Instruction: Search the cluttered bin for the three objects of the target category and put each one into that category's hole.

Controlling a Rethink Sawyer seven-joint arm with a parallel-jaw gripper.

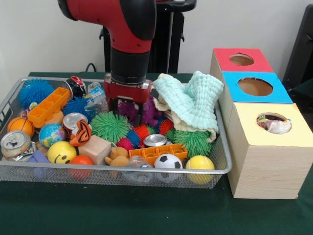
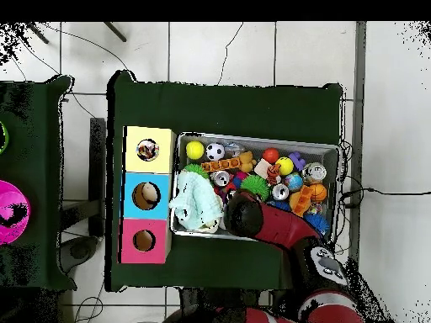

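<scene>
here the arm [image 1: 128,36] hangs upright, tool [image 1: 128,104] in the bin [image 1: 222,164].

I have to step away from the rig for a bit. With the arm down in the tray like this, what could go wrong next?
1. The claw is low among spiky balls and beside the knitted cloth; it could grab or snag one of those instead of a wrapper.
2. No wrapper shows clearly in the mesh bin, so a blind grasp may pick up a can.
3. The yellow hole already holds something crumpled near its mouth; another wrapper might jam there.
</scene>
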